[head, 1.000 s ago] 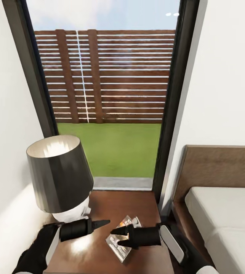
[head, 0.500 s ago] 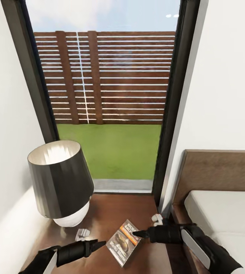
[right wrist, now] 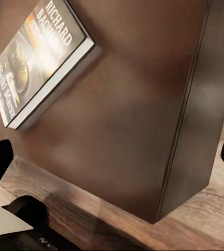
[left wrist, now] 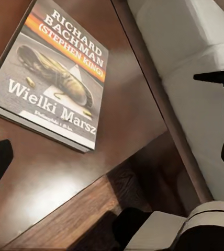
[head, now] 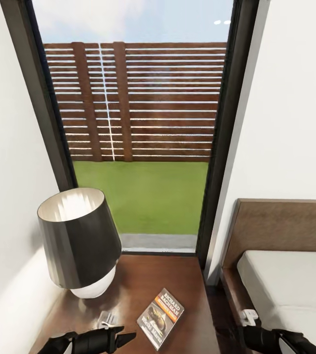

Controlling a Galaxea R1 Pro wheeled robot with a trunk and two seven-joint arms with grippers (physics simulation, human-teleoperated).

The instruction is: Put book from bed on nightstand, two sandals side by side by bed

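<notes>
The book (head: 160, 318) lies flat, cover up, on the nightstand (head: 143, 275) at the lower centre of the frame, nothing touching it. The left gripper (head: 121, 339), at the bottom edge beside it, looks open and empty, though its tips are small. The right gripper is open and empty too. The book step seems done; next comes finding the sandals.

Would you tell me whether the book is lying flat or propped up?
Lying flat, closed, cover up on the nightstand; the book rests free of both tools.
</notes>
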